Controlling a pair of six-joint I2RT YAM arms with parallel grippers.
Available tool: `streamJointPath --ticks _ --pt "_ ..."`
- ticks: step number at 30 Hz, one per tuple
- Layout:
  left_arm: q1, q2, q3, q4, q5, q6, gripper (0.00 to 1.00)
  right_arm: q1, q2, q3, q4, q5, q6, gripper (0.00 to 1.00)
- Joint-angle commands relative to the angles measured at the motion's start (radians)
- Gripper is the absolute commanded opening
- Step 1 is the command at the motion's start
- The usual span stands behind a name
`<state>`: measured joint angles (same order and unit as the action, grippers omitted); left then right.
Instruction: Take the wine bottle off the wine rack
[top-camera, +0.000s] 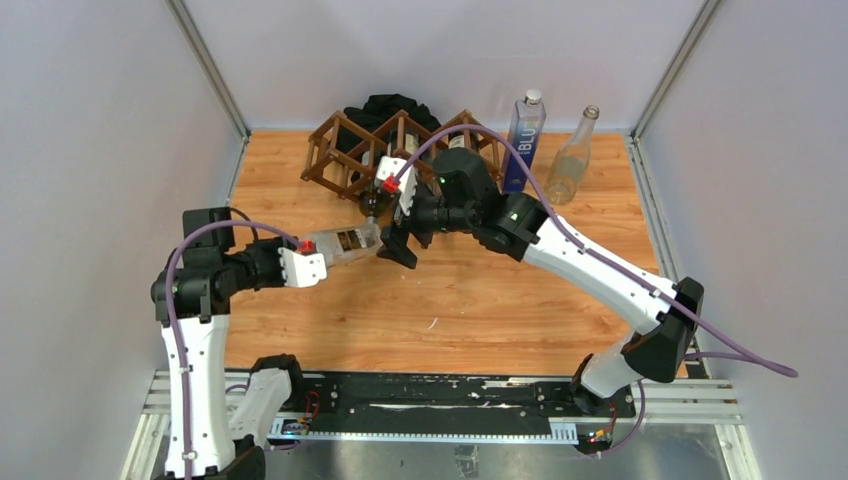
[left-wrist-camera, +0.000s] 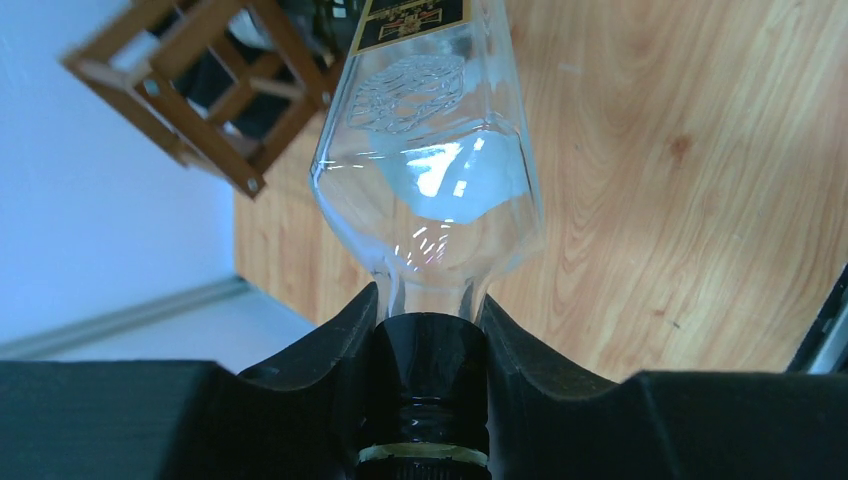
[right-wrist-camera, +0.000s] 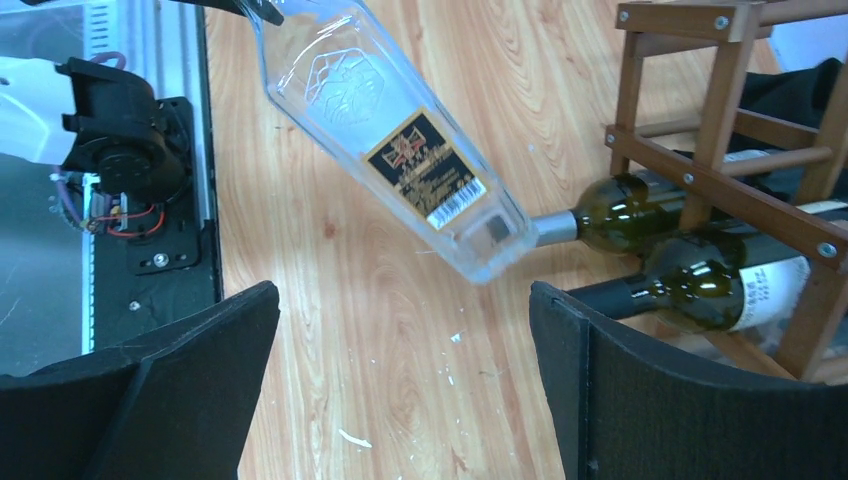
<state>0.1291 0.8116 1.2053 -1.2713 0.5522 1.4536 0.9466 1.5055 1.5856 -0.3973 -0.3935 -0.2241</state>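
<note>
My left gripper (top-camera: 318, 256) is shut on the black-capped neck of a clear, square wine bottle (top-camera: 345, 243) with a black and gold label. It holds the bottle tilted above the table, base toward the wine rack (top-camera: 345, 152) and clear of it. In the left wrist view the fingers (left-wrist-camera: 330, 350) clamp the neck under the glass body (left-wrist-camera: 430, 150), with the rack's corner (left-wrist-camera: 200, 90) behind. My right gripper (top-camera: 398, 248) is open and empty beside the bottle's base. In the right wrist view it (right-wrist-camera: 405, 380) hovers over bare wood below the bottle (right-wrist-camera: 400, 150).
Two dark green bottles (right-wrist-camera: 620, 215) (right-wrist-camera: 710, 290) lie in the rack (right-wrist-camera: 720, 170), necks pointing out. A black cloth heap (top-camera: 395, 105) sits behind the rack. A blue bottle (top-camera: 524, 140) and a clear bottle (top-camera: 572, 158) stand at the back right. Grey walls enclose the table.
</note>
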Motion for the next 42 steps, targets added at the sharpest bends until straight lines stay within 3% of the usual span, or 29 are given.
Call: streamJointPath --ticks 1,5,9,19,25,42 --pt "-0.003 -0.024 0.088 -0.012 0.223 0.2 0.0 -0.006 -0.024 -0.045 0.077 -0.101 0.005 1.0" --pt "-0.004 -0.036 0.08 -0.056 0.312 0.315 0.0 -0.006 -0.055 -0.104 0.16 -0.147 -0.01 1.0" --pt "-0.038 -0.024 0.082 -0.055 0.384 0.338 0.0 -0.007 -0.052 -0.109 0.139 -0.173 -0.054 1.0" --pt "-0.274 0.076 0.159 -0.056 0.321 0.283 0.0 0.045 -0.11 -0.22 0.175 -0.179 -0.193 1.0" --pt "-0.303 0.099 0.171 -0.056 0.296 0.266 0.0 0.09 -0.121 -0.253 0.17 -0.18 -0.202 1.0" --pt "-0.339 0.123 0.236 -0.056 0.314 0.247 0.0 0.147 -0.021 -0.273 0.313 0.048 -0.236 1.0"
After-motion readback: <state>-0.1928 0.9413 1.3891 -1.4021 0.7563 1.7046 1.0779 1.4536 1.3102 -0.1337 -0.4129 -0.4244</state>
